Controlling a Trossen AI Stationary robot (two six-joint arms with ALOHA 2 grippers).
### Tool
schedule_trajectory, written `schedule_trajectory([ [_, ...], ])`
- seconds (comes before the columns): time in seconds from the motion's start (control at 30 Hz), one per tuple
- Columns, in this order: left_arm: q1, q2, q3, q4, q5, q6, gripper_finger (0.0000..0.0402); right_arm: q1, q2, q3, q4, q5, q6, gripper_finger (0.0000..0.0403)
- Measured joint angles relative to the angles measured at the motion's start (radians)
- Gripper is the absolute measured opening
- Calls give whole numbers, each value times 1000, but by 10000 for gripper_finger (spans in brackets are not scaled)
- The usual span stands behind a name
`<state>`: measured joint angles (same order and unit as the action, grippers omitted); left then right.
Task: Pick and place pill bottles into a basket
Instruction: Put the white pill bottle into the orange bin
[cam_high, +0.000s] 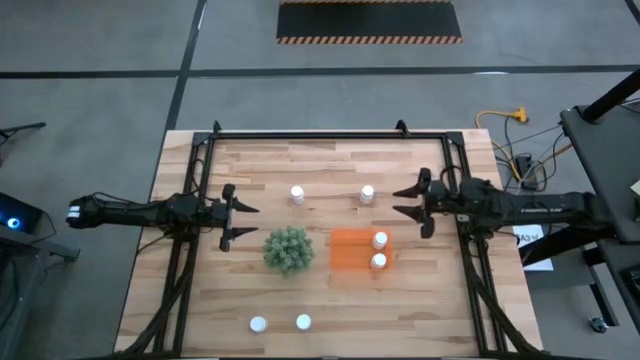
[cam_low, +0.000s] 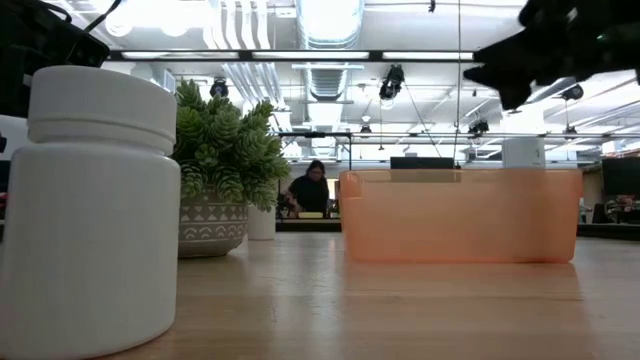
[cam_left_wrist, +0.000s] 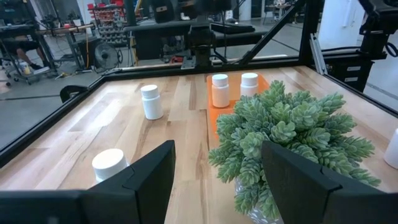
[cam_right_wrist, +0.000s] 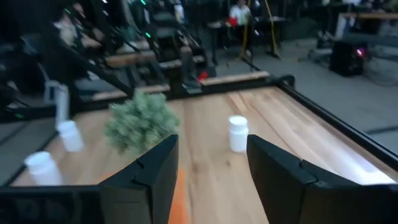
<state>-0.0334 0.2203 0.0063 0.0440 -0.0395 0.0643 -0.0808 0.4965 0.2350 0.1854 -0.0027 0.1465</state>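
The orange basket (cam_high: 352, 251) sits at mid-table with two white pill bottles (cam_high: 380, 240) (cam_high: 378, 261) standing in its right end. Two bottles (cam_high: 297, 194) (cam_high: 367, 193) stand on the table farther back, and two more (cam_high: 258, 324) (cam_high: 303, 322) stand near the front edge. My left gripper (cam_high: 243, 221) is open and empty, left of the green plant (cam_high: 288, 250). My right gripper (cam_high: 403, 203) is open and empty, right of the far right bottle (cam_right_wrist: 237, 132). The left wrist view shows the basket's bottles (cam_left_wrist: 220, 90) (cam_left_wrist: 249, 84) beyond the plant (cam_left_wrist: 286, 140).
The round green plant in its patterned pot (cam_low: 225, 170) stands just left of the basket (cam_low: 460, 215). Black frame rails (cam_high: 330, 135) run along the table's far edge and both sides. A person (cam_low: 312, 190) sits far off in the room behind.
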Motion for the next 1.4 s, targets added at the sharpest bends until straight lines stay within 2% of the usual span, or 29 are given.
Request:
schedule_trajectory([
  [0.1,0,0,0,0,0,0,221,51,-59,-18,-10,21,4,178],
  [0.27,0,0,0,0,0,0,221,167,-129,-46,-7,142,-23,180],
  [0.47,0,0,0,0,0,0,221,255,-227,-46,0,164,-76,176],
  [0.93,0,0,0,0,0,0,221,258,-495,-56,-125,159,-84,175],
  [1.17,0,0,0,-1,0,0,221,258,-488,-83,-52,125,-79,172],
  [1.4,0,0,0,-1,0,0,221,258,-496,-219,133,132,-102,173],
])
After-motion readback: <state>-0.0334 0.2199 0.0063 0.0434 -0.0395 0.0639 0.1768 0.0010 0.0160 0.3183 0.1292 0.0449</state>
